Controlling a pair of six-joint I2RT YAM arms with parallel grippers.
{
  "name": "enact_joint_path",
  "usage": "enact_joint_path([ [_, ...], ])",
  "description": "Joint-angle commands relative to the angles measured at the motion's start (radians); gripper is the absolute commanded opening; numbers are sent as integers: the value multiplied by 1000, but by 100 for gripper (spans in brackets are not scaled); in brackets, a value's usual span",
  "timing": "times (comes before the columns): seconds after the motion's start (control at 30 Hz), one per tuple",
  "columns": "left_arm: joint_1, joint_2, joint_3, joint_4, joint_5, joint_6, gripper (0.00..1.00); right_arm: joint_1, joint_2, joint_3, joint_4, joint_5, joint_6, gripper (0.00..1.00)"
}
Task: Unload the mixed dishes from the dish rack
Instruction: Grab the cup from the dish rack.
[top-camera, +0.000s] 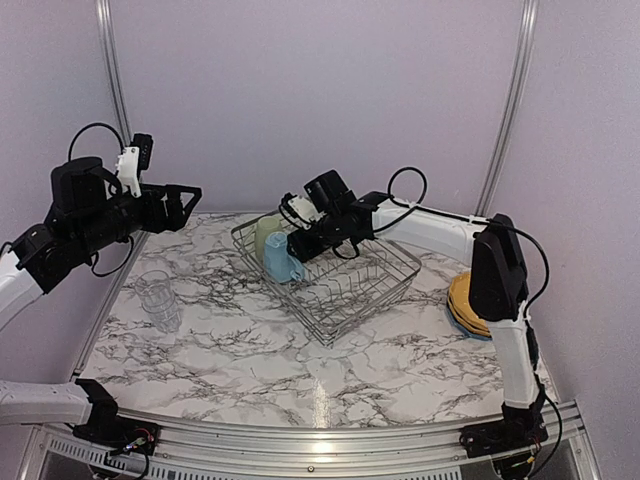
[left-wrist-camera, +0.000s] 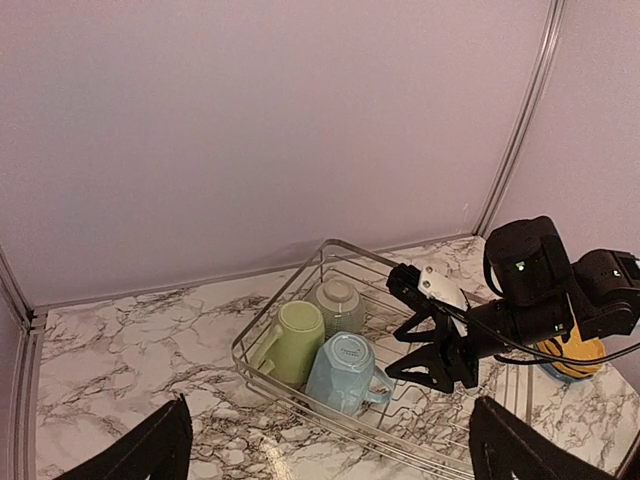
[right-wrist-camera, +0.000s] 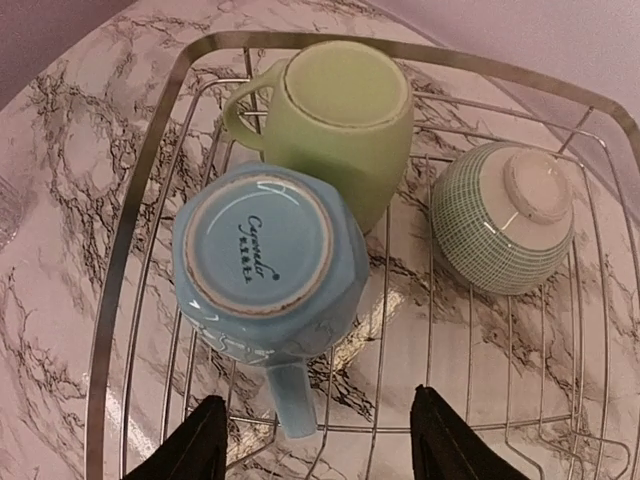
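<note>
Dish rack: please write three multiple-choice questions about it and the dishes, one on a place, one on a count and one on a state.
1. Where is the clear glass, seen from the dish rack?
A. inside it
B. on a shelf above it
C. on the table, to its left

2. How many dishes are in the rack?
A. three
B. five
C. one

3. How does the light blue mug stand?
A. upright
B. bottom up
C. broken in pieces

Answers:
1 C: the glass stands alone on the marble.
2 A: only the mug, the pale green cup and the pale green bowl are inside.
3 B: its base ring with the script faces the right wrist camera.
</note>
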Motion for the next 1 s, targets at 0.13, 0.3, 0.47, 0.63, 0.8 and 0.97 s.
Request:
enact_joint_path([
  [0.13,0,-75,-49,103,-88,51,99,2,89,84,-76,-46,-26,59],
  [0.3,0,-86,-58,103,-112,70,99,0,129,121,-87,-42,-21,55],
  [0.47,0,-90,-69,112,-126,79,99,2,149,122,-75,-36,-24,47],
  [0.63,0,-78,-71,112,-130,87,99,2,165,128,-67,-50,-41,41],
  [0.8,0,-73,-79,117,-143,92,99,1,167,123,-40,-77,-56,40],
  [0.97,0,-64,-85,123,-155,95,99,0,169,125,-8,-91,-60,30],
])
